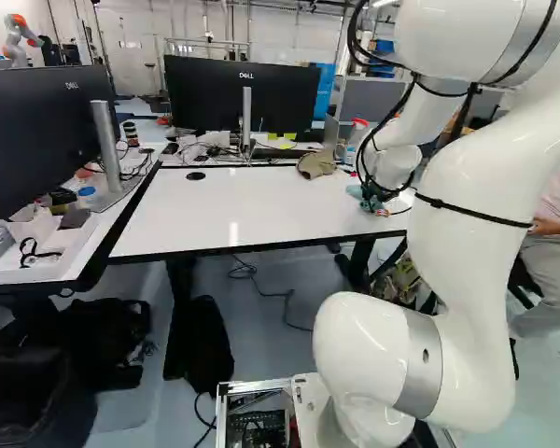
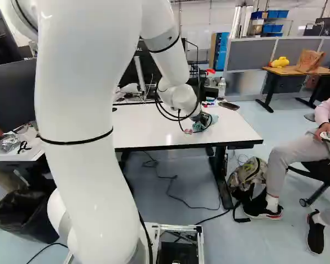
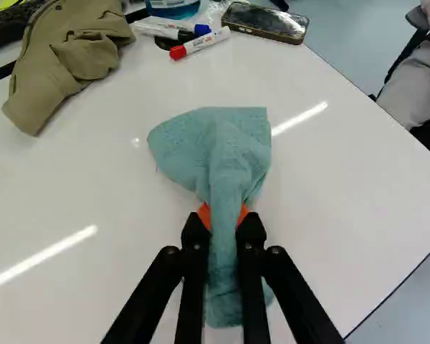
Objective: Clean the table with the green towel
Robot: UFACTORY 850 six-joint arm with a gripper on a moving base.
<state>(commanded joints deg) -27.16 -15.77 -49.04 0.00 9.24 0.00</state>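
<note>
Over the right part of the white table point(image 1: 252, 203), my gripper point(image 2: 199, 124) points down near the front right corner. In the wrist view the gripper point(image 3: 223, 218) is shut on the green towel point(image 3: 218, 154), its orange pads pinching a gathered fold. One part of the towel fans out on the tabletop ahead of the fingers, and another part hangs back between them. The same towel point(image 2: 210, 120) shows as a small teal patch under the wrist in the right base view.
A tan cloth point(image 3: 72, 57), red and blue markers point(image 3: 201, 43) and a phone point(image 3: 266, 22) lie toward the table's back edge. Monitors point(image 1: 243, 96) stand behind. Another robot point(image 1: 21, 39) is far off. A seated person is right of the table.
</note>
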